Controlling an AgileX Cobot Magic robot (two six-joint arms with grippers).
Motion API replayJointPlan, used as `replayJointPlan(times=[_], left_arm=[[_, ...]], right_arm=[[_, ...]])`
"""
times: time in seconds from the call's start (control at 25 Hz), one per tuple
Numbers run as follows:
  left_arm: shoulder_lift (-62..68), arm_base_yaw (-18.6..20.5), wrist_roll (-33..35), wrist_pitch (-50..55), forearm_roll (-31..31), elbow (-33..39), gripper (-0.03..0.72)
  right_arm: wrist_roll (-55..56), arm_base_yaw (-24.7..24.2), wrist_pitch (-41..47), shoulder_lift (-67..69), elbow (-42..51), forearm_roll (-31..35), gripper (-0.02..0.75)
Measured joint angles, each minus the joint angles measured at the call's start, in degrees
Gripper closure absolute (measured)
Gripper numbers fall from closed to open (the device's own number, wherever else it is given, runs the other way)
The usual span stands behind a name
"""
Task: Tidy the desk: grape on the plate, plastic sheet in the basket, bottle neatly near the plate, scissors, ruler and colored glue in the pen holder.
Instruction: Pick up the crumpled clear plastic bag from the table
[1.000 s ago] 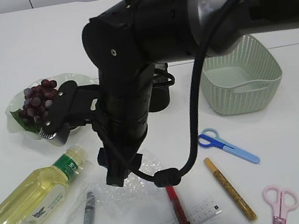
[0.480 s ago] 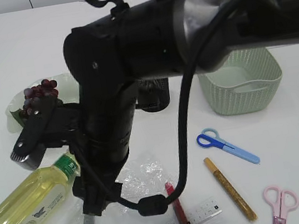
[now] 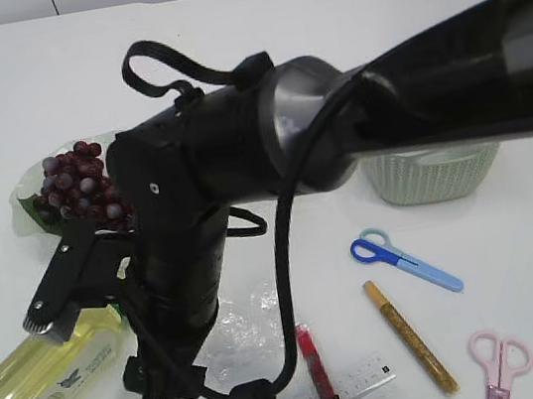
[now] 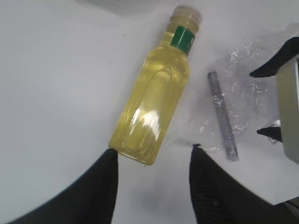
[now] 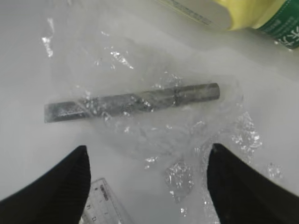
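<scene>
The yellow bottle lies on its side at the front left; in the exterior view the arm hides its neck. My left gripper is open just short of its base. The clear plastic sheet covers a silver glue stick. My right gripper hangs open over both, holding nothing; the exterior view shows it too. The grape sits on the plate. Blue scissors, pink scissors, ruler, red glue and gold glue lie on the desk. The pen holder is hidden.
The green basket stands at the back right, half behind the right arm, which fills the middle of the exterior view. The right gripper shows at the right edge of the left wrist view.
The right arm swung down and left, to over the bottle and sheet. Its jaws spread wider. The black pen holder behind it is now covered.
</scene>
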Motion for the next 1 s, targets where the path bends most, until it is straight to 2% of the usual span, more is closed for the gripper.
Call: replayJointPlan(times=[0.32, 0.4, 0.6, 0.72, 0.84, 1.0], left_arm=[[0.0, 0.0, 0.0, -0.1, 0.1, 0.0, 0.326], [0.0, 0.0, 0.0, -0.2, 0.2, 0.0, 0.326], [0.0, 0.0, 0.0, -0.2, 0.3, 0.0, 0.326], [0.0, 0.0, 0.0, -0.3, 0.4, 0.0, 0.326], [0.0, 0.0, 0.0, -0.3, 0.5, 0.0, 0.327], [0.0, 0.0, 0.1, -0.3, 0.5, 0.0, 0.326]], right_arm=[[0.2, 0.0, -4.6, 2.5, -0.1, -0.7, 0.174], [0.4, 0.0, -4.7, 3.7, -0.1, -0.7, 0.236], [1.3, 0.0, -4.7, 4.6, -0.1, -0.9, 0.537], [1.3, 0.0, -4.7, 4.6, -0.1, -0.9, 0.659], [1.4, 0.0, -4.7, 4.6, -0.1, -1.0, 0.738], [1.4, 0.0, -4.7, 4.6, -0.1, -1.0, 0.753]])
